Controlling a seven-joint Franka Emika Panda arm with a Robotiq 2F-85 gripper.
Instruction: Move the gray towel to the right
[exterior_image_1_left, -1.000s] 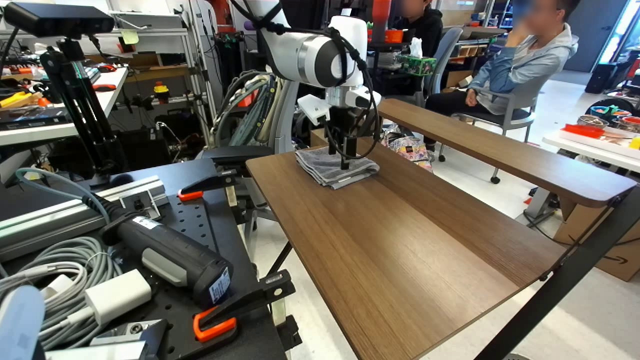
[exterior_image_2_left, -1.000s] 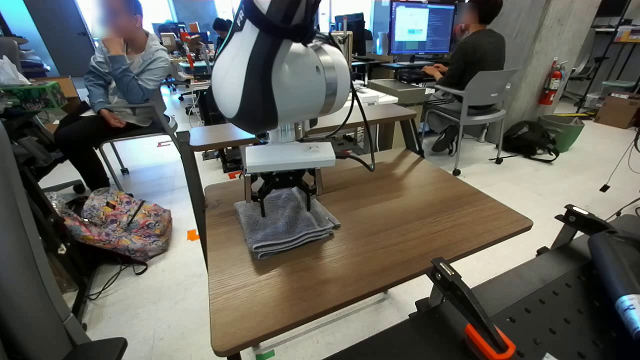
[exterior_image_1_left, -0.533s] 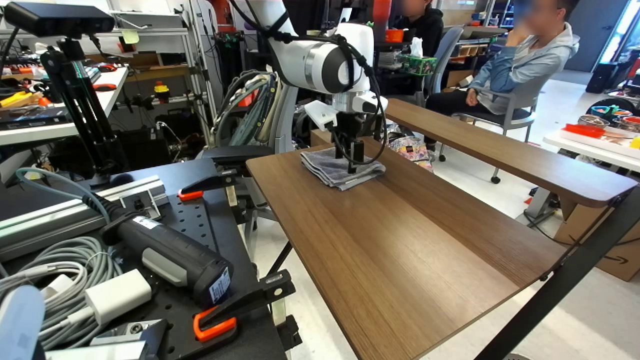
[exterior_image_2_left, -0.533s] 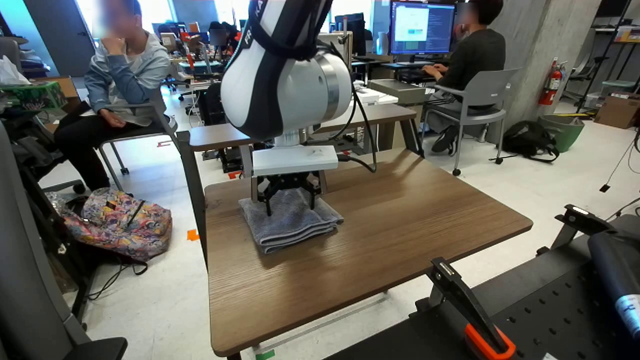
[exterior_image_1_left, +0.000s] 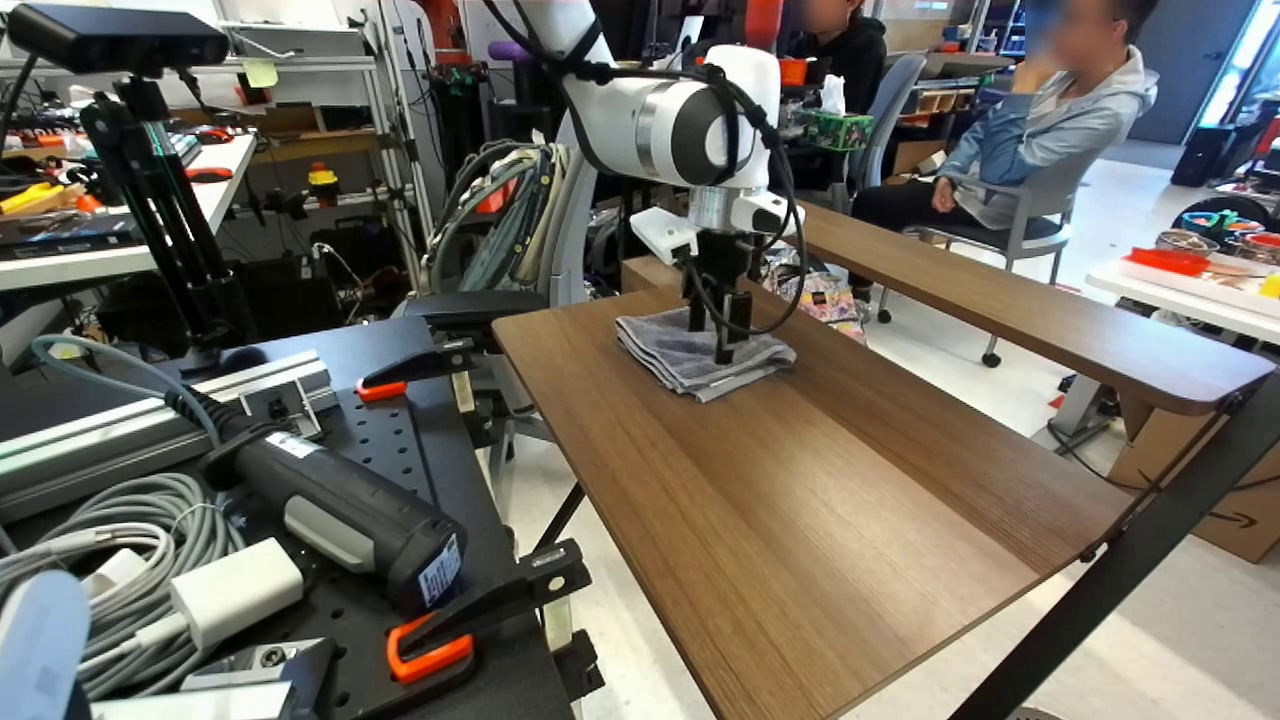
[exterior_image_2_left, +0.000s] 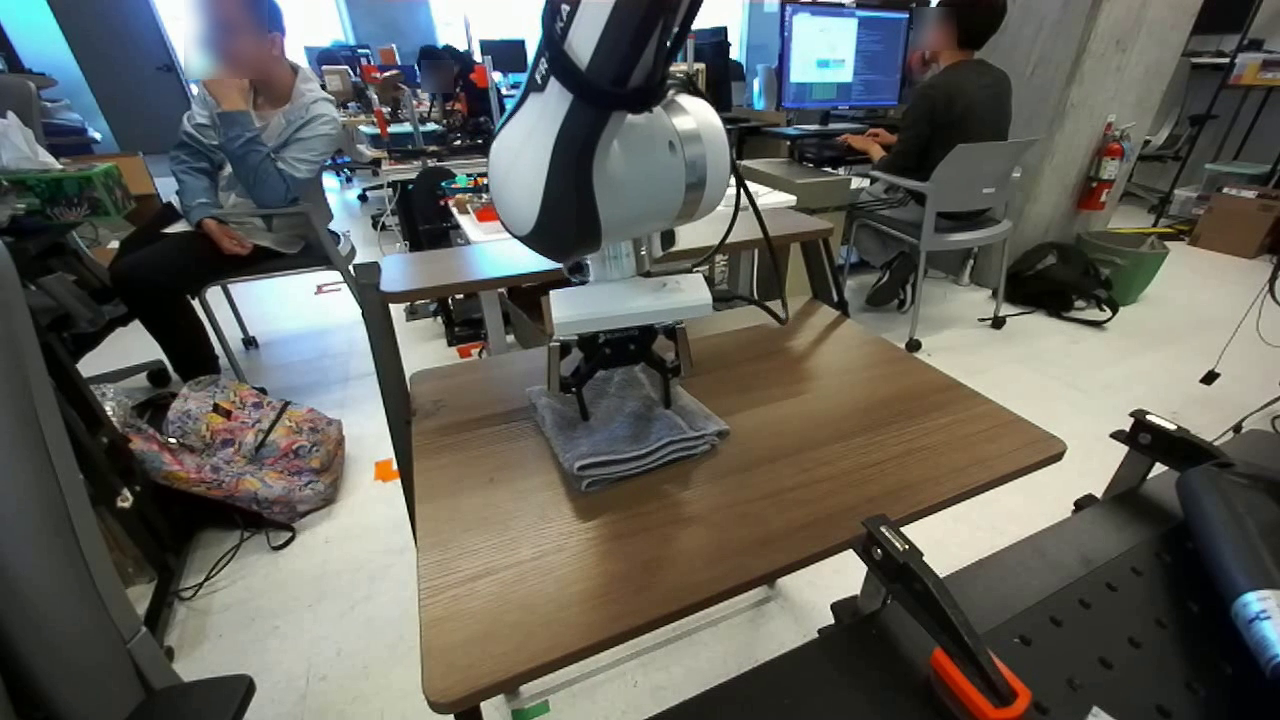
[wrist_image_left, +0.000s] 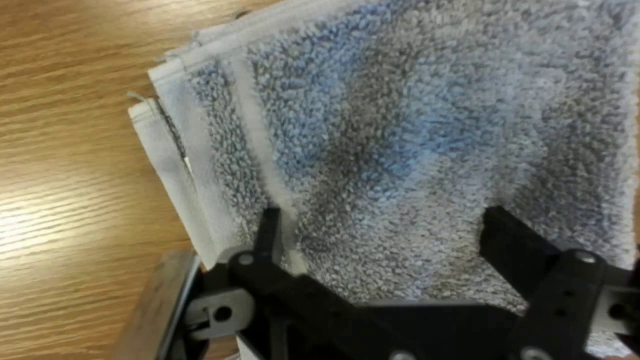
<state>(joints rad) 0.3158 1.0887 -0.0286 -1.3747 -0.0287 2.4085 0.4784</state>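
The gray towel (exterior_image_1_left: 665, 348) lies folded on the brown wooden table; it also shows in an exterior view (exterior_image_2_left: 635, 445). My gripper (exterior_image_1_left: 712, 338) points straight down onto the towel, and also shows in an exterior view (exterior_image_2_left: 625, 411). In the wrist view my gripper (wrist_image_left: 382, 215) is open, its black fingers wide apart with their tips against the towel (wrist_image_left: 400, 125). The towel's cloth between the fingers is slightly rumpled. One finger is near the striped, layered edge; the other is nearer the opposite side. The towel's underside is hidden.
The wooden table (exterior_image_1_left: 800, 520) has a raised shelf (exterior_image_1_left: 960, 270) along one long side and a black leg frame (exterior_image_1_left: 1130, 550) at one end. A black bench (exterior_image_1_left: 400, 460) with orange clamps (exterior_image_1_left: 430, 655) stands beside it. A seated person (exterior_image_1_left: 1040, 130) is beyond the shelf.
My gripper and the towel have slid together toward the right in both exterior views. The fingers have stayed apart and pressed on the towel.
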